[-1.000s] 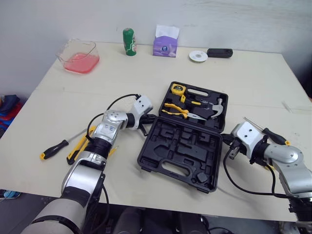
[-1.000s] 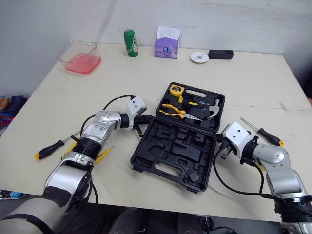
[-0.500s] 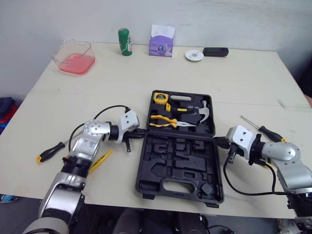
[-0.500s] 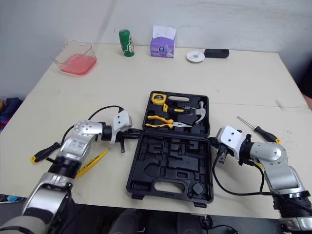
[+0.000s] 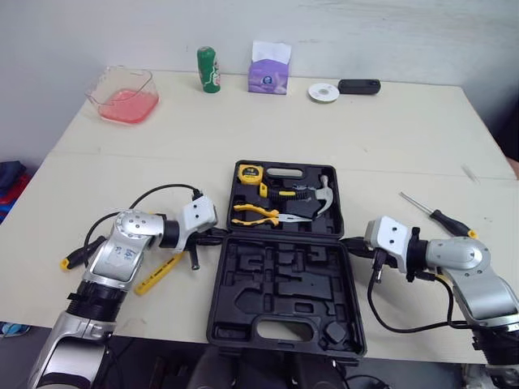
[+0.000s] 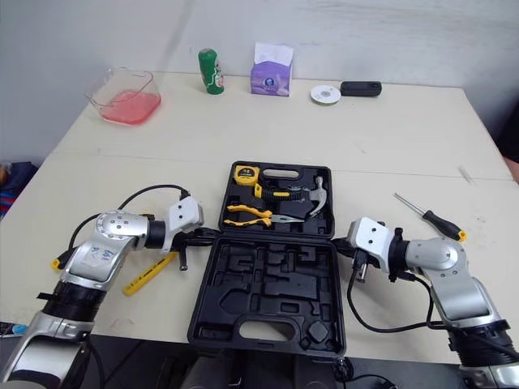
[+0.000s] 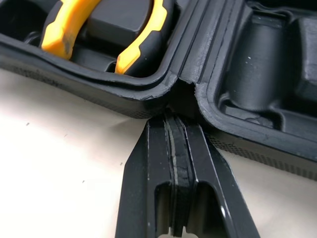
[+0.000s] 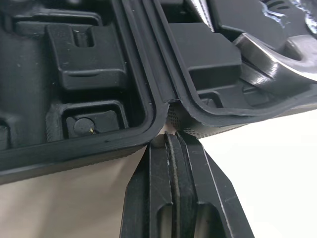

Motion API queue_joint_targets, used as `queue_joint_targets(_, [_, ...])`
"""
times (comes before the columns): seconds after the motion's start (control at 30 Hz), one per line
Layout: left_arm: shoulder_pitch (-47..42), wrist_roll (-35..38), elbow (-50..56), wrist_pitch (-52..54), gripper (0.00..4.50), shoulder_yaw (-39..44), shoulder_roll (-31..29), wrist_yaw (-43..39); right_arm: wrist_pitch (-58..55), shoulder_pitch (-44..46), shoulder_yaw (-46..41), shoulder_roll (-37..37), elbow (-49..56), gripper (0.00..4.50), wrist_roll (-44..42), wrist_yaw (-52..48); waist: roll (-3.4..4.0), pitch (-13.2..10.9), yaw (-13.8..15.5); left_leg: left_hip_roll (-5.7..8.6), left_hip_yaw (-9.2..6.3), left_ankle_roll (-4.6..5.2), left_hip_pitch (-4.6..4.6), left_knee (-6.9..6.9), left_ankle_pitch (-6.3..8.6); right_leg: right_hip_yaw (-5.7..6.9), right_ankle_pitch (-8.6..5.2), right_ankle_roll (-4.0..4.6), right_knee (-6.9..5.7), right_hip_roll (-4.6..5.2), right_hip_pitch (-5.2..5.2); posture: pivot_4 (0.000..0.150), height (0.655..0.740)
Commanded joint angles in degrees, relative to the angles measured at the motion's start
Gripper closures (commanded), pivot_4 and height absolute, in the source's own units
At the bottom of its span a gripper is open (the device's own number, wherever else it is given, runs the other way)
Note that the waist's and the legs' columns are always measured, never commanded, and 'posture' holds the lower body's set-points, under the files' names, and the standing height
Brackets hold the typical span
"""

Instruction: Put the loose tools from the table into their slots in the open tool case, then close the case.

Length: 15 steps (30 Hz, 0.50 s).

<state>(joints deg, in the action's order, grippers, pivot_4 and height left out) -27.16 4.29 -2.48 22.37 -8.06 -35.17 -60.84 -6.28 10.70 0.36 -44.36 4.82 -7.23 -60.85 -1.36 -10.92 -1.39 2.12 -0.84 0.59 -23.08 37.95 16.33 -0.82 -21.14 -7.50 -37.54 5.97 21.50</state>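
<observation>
Black case (image 5: 243,320) open flat, frame centre. Upper half holds tape (image 5: 247,172), pliers (image 5: 258,215), hammer (image 5: 321,194). Loose: screwdriver (image 5: 442,217) at right; yellow tool (image 5: 160,273) and second screwdriver (image 5: 71,261) at left.

Back row, L to R, all apart: clear tub (image 5: 134,73) w/ pink liquid; green can (image 5: 208,70), upright; purple tissue pack (image 5: 269,77), white tissue sticking up; white disc (image 5: 323,92), flat; black oblong device (image 5: 359,86) just beside disc. Blue-red cloth (image 5: 10,182) far L.
</observation>
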Motion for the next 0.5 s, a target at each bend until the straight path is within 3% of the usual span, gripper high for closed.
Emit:
queue_joint_targets(0.03, [-0.92,0.14,0.24,-1.28,4.47,0.19,0.31,1.77,1.04,-0.03,0.44,0.57,4.03,4.5,-2.31,-0.66,0.0,0.0,0.01,0.01,-0.01,0.0,0.0,0.0,0.0,0.01,0.0,0.0,0.0,0.02,0.0,0.15,0.74])
queue_joint_targets(0.37, [-2.62,1.4,-0.89,-0.14,4.47,2.11,-4.93,-0.51,6.9,-0.89,-4.74,-4.47,-2.81,4.5,-3.26,-2.99,0.0,0.0,-0.02,0.04,-0.08,0.0,-0.03,0.0,0.0,0.12,0.01,0.01,0.01,0.03,-0.02,0.15,0.74])
queue_joint_targets(0.47, [-2.47,6.37,0.7,0.05,4.47,6.41,-8.57,-4.94,8.1,-0.93,-9.35,-7.36,-5.64,4.5,-6.41,-5.09,0.02,-0.01,-0.04,0.03,-0.08,0.0,-0.03,-0.02,0.0,0.13,0.01,0.01,0.03,0.04,-0.02,0.15,0.74])
queue_joint_targets(0.5, [-1.77,9.14,-0.11,-0.11,4.47,11.03,-11.22,-6.58,6.13,-1.7,-14.41,-9.19,-7.53,4.5,-9.8,-6.37,0.03,-0.02,-0.04,0.03,-0.1,0.0,-0.06,-0.02,0.0,0.15,0.01,0.02,0.05,0.05,-0.02,0.15,0.74])
